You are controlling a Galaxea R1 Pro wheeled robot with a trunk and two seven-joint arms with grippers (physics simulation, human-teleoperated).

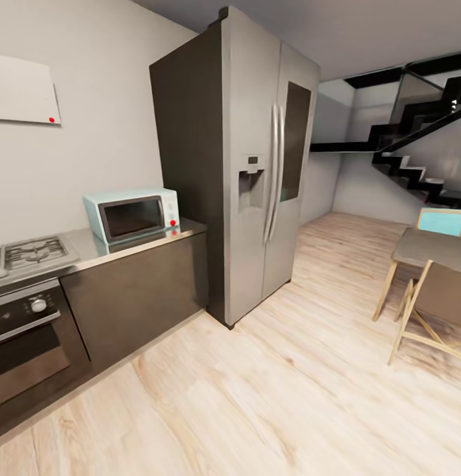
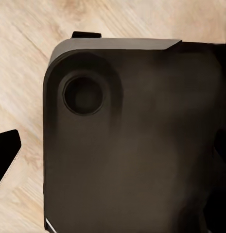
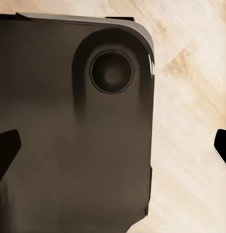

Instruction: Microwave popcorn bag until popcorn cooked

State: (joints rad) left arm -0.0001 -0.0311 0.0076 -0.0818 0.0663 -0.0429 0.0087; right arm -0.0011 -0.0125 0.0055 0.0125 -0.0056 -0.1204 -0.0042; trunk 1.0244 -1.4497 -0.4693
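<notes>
nothing done yet: microwave (image 1: 133, 215) shut on countertop (image 1: 92, 254), bag unlocated, both grippers spread wide, holding nothing.

We saw a brushed steel-look bench (image 1: 135, 246) with a faint sheen, mirroring the microwave (image 1: 132, 214), whose pale blue shell looked like smooth plastic around a dark glossy glass door. The fridge (image 1: 257, 165) wore satin grey metal. The floor (image 1: 270, 396) was light, grained wood. In both wrist views, the robot's base (image 2: 142, 155) looked matt dark plastic.
</notes>
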